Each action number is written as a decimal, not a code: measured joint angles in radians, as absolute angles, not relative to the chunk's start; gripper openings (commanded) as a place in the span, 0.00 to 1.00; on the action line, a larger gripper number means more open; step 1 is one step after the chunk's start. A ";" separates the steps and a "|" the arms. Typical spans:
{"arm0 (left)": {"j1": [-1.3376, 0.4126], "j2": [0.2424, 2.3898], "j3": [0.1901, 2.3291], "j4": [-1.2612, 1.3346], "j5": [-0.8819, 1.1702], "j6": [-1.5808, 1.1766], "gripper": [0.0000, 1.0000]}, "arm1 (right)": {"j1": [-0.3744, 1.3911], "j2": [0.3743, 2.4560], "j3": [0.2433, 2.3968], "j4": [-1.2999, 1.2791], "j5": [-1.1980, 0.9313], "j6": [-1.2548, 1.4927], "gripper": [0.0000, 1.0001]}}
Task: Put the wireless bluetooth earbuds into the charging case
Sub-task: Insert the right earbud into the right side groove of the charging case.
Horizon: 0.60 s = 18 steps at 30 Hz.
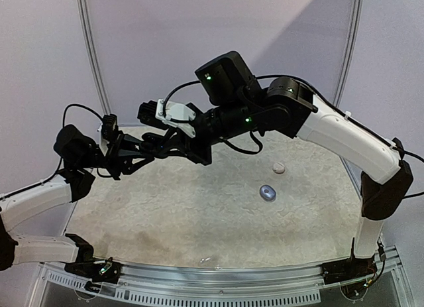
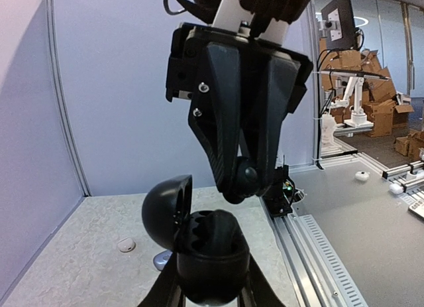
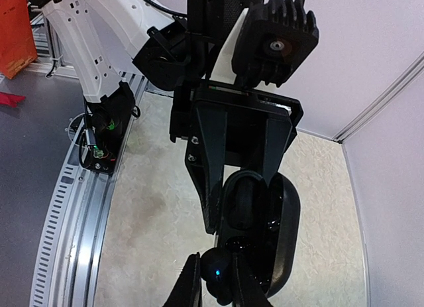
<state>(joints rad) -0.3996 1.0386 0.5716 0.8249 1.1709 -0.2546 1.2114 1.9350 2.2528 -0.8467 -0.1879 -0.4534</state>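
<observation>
the two arms meet in mid-air above the far-left part of the counter [image 1: 199,207]. the left hand [image 2: 211,290] is clenched round the base of a black charging case [image 2: 205,254], lid flipped open to one side, moulded wells facing up. the right hand [image 2: 242,181] comes down from above w/ a glossy black earbud [image 2: 246,174] pinched at its fingertips, just above the case mouth, near but apparently not yet seated. the right wrist view shows the same pairing from the other side: bud at the tips, open case w/ lid right beyond it.

other task bits lie on the counter, well apart from the arms: a whitish bud [image 1: 279,167] towards the far-right side and a silver-grey piece [image 1: 267,192] just nearer, approx centre-right. can't tell whether that one is a bud or a small case.

risks, as a judgement:
- both parts are held in the air, so any drift of either arm misaligns bud & well; bud then lands on the rim or between wells.
- bud orientation unclear; if rotated wrong it won't drop in and pushing may tip the case in the left hand's grip.
- glossy bud held by tips only, so it could slip and fall to the counter.
- letting go early, before it's seated, could let it bounce out.
- the open lid sits close to the right hand; a bump could snap it shut.
</observation>
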 measured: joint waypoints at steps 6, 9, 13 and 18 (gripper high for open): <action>-0.400 1.039 0.573 0.823 1.171 -0.255 0.00 | 1.209 1.940 2.253 -0.849 -0.184 -0.466 0.00; -0.400 1.039 0.574 0.821 1.172 -0.254 0.00 | 1.208 1.943 2.254 -0.848 -0.176 -0.471 0.00; -0.400 1.040 0.575 0.810 1.172 -0.253 0.00 | 1.201 1.950 2.255 -0.845 -0.162 -0.471 0.01; -0.400 1.041 0.575 0.802 1.170 -0.250 0.00 | 1.195 1.959 2.262 -0.844 -0.149 -0.470 0.02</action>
